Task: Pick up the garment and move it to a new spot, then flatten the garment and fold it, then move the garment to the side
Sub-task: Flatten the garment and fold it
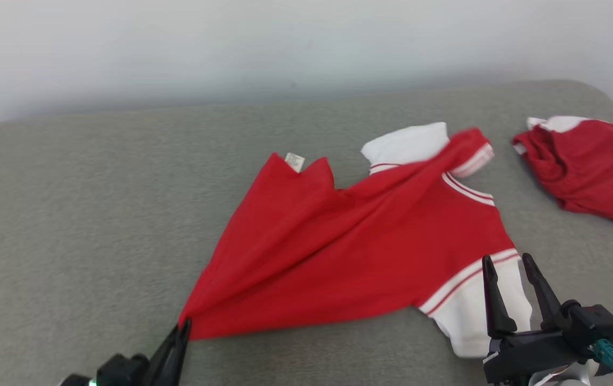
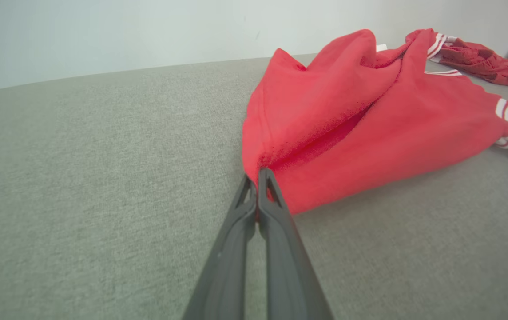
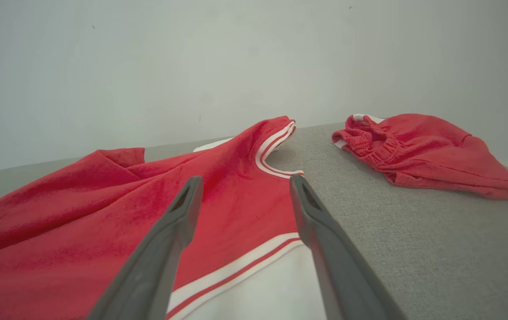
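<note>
Item: garment (image 1: 349,252), red top with white striped-cuff sleeves, lying partly spread near the middle of the grey padded surface (image 1: 81,214); body creased and drawn to a point at its lower-left hem corner; collar end toward the far right; white label (image 1: 294,161) showing at the far hem edge. Left gripper (image 1: 184,324): fingers pressed together, pinching that hem corner a little above the surface. Right gripper (image 1: 507,259): fingers spread wide, holding nothing, poised over the near white sleeve (image 1: 462,316). Also present: a second red piece (image 1: 590,166), bunched, well apart at the far right. Step in hand, as judged: flattening, one corner secured and the cloth not yet smooth. Next move calls for: the left fingers letting go of the hem and gripping it again; then the left arm drawing it to the left, the right fingers still open, so the folds pull out without dragging the garment off its spot.
</note>
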Robot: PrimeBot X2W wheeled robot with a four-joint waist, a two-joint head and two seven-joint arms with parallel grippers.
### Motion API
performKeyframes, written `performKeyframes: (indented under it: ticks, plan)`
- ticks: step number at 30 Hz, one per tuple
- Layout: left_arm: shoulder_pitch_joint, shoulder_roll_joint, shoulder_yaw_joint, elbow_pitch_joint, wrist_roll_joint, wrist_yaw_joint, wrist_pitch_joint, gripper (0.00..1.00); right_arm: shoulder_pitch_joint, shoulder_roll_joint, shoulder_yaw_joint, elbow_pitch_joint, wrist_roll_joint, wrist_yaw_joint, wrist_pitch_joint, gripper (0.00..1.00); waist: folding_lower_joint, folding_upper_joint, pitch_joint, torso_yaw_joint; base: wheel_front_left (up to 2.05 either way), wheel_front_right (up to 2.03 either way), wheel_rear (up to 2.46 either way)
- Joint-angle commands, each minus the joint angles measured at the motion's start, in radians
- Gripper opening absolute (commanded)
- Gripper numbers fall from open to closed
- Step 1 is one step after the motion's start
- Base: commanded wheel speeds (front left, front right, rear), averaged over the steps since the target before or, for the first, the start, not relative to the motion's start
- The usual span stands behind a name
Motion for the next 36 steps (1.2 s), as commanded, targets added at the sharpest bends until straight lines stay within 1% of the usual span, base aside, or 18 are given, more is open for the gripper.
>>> performKeyframes:
  ticks: [1, 7, 10, 12, 16, 21, 23, 28, 30, 32, 36]
  plan:
    - [0.016, 0.006, 0.000, -0.009, 0.006, 0.005, -0.003, 0.00, 0.012, 0.005, -0.001, -0.001, 0.001, -0.003, -0.001, 1.00, 0.0000, 0.0000, -0.021, 0.069, 0.00, 0.00, 0.00]
    - [0.128, 0.014, -0.020, -0.103, 0.003, 0.023, 0.012, 0.00, 0.010, 0.006, -0.011, 0.002, 0.006, -0.003, 0.000, 1.00, 0.0000, 0.0000, -0.009, 0.134, 0.00, 0.00, 0.00]
    - [0.155, 0.013, -0.030, -0.127, -0.003, 0.028, 0.017, 0.00, 0.005, 0.009, -0.007, 0.009, 0.004, -0.003, 0.000, 1.00, 0.0000, 0.0000, -0.005, 0.141, 0.00, 0.00, 0.00]
    - [0.139, 0.003, -0.028, -0.135, -0.010, 0.027, 0.014, 0.00, -0.004, 0.006, 0.003, 0.014, 0.005, -0.003, -0.001, 1.00, 0.0000, 0.0000, -0.003, 0.133, 0.00, 0.00, 0.00]
    - [0.072, 0.011, -0.036, -0.125, -0.001, 0.014, 0.010, 0.00, -0.024, 0.001, 0.014, 0.020, -0.001, -0.003, 0.000, 1.00, 0.0000, 0.0000, 0.009, 0.096, 0.00, 0.00, 0.00]
    - [-0.054, 0.031, -0.040, -0.091, -0.006, 0.001, 0.008, 0.00, -0.060, -0.004, 0.023, 0.030, 0.005, -0.003, 0.000, 1.00, 0.0000, 0.0000, 0.042, 0.024, 0.00, 0.00, 0.00]
    - [-0.105, 0.051, -0.040, -0.059, -0.008, -0.005, 0.012, 0.00, -0.071, 0.000, 0.024, 0.035, 0.006, -0.003, 0.000, 1.00, 0.0000, 0.0000, 0.059, -0.008, 0.00, 0.00, 0.00]
    - [-0.214, 0.075, -0.038, 0.042, -0.049, -0.011, 0.011, 0.00, -0.089, 0.012, 0.016, 0.049, 0.006, -0.003, 0.000, 1.00, 0.0000, 0.0000, 0.098, -0.077, 0.00, 0.00, 0.00]
    - [-0.254, 0.088, -0.042, 0.084, -0.051, -0.012, 0.009, 0.00, -0.091, 0.014, 0.009, 0.054, 0.007, -0.003, 0.000, 1.00, 0.0000, 0.0000, 0.113, -0.097, 0.00, 0.00, 0.00]
    - [-0.289, 0.088, -0.045, 0.128, -0.064, -0.011, 0.005, 0.00, -0.093, 0.015, 0.002, 0.058, 0.006, -0.003, 0.000, 1.00, 0.0000, 0.0000, 0.123, -0.110, 0.00, 0.00, 0.00]
    - [-0.341, 0.075, -0.056, 0.199, -0.080, -0.012, -0.001, 0.00, -0.096, 0.014, -0.009, 0.062, 0.004, -0.003, 0.000, 1.00, 0.0000, 0.0000, 0.131, -0.121, 0.00, 0.00, 0.00]
